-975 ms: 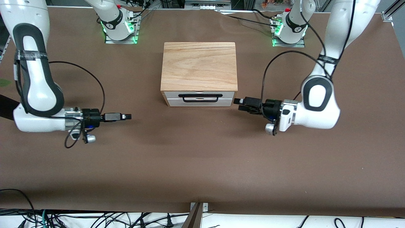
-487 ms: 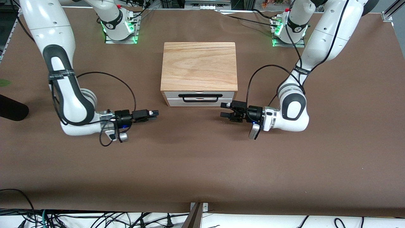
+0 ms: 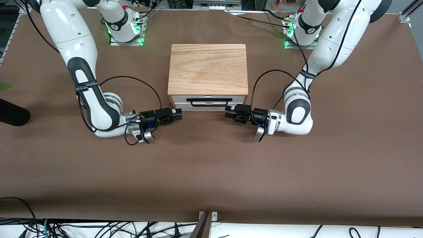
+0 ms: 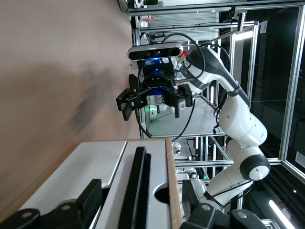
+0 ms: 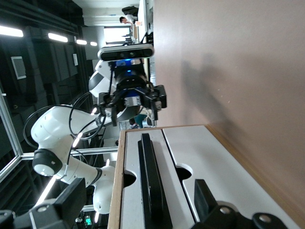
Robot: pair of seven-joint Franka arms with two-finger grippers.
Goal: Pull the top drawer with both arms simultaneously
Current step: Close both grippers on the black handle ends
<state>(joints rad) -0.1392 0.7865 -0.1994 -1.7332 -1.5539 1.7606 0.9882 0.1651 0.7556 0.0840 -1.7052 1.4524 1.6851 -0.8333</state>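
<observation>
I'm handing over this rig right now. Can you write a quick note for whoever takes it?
Left claw: open, holding nothing, at the left arm's end of the top drawer.
Right claw: open, holding nothing, at the right arm's end of the drawer.
Drawer: shut, handle untouched.
Done: both arms brought in.
Left: grip the handle with both claws, pull together.

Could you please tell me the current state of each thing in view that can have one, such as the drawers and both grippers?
top drawer: shut, flush with the cabinet front, black handle not gripped.
lower drawer: shut.
left gripper: open, holding nothing, at the handle's end toward the left arm.
right gripper: open, holding nothing, at the handle's end toward the right arm.
</observation>
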